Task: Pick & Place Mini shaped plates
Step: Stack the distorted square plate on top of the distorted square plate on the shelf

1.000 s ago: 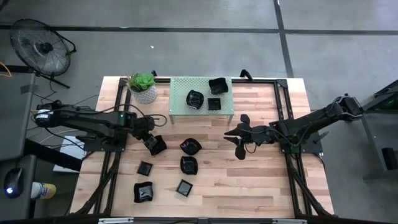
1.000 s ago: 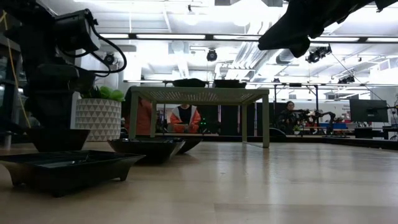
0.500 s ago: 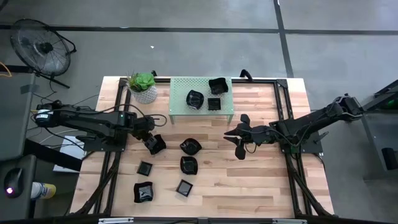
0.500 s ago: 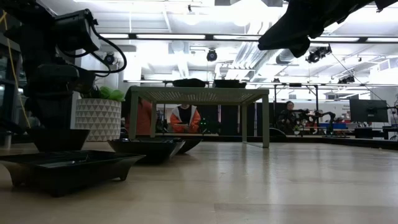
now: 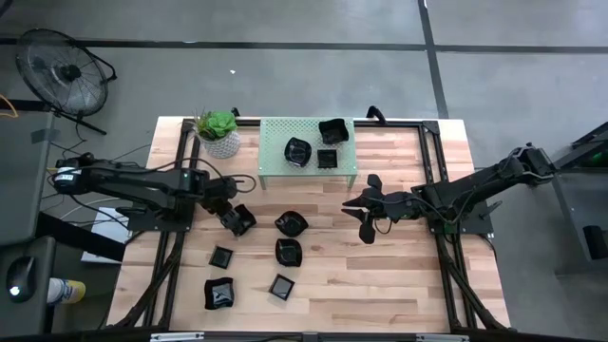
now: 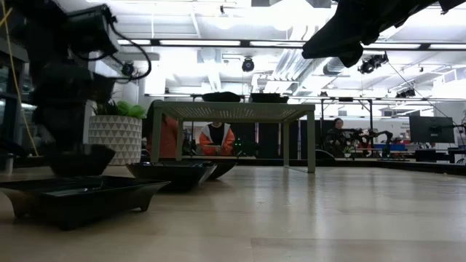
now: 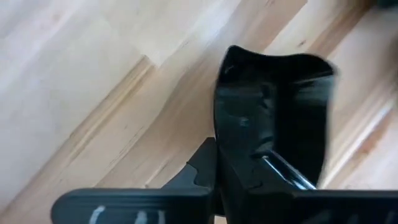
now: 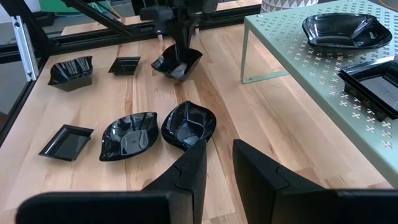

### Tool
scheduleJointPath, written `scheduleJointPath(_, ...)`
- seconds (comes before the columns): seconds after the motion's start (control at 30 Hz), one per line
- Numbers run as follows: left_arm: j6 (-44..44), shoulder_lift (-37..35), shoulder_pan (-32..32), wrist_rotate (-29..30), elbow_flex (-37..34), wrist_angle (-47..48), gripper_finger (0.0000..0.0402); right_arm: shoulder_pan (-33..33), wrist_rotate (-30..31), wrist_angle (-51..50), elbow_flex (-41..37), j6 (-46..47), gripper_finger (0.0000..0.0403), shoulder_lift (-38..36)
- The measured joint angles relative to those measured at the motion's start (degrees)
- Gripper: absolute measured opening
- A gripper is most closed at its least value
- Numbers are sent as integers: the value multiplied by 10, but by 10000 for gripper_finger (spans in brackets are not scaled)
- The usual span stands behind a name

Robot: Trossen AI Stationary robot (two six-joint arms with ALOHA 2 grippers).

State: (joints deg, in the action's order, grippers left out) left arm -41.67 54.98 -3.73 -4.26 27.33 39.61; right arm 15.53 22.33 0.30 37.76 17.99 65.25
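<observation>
The pale green perforated metal shelf [image 5: 306, 152] at the back of the light wooden desk [image 5: 380, 275] carries three glossy black mini plates: a rounded one [image 5: 297, 150], a small square one [image 5: 327, 159] and a deeper square one [image 5: 332, 130]. The left hand [image 5: 231, 218] is clamped on the rim of another black plate [image 5: 238, 221], tilted, lifted just off the desk left of the middle. Five more plates lie flat nearby [image 5: 289, 253]. The right hand [image 5: 362, 210] hangs right of centre, fingers slightly apart, holding nothing.
</observation>
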Motion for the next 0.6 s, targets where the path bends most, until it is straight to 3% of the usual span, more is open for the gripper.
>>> scheduleJointPath(0.33,29,0,3,56,128,97,1,0,-4,0,0,1,74,0)
scheduleJointPath(0.6,39,0,66,167,188,103,0,0,-4,0,0,31,74,0)
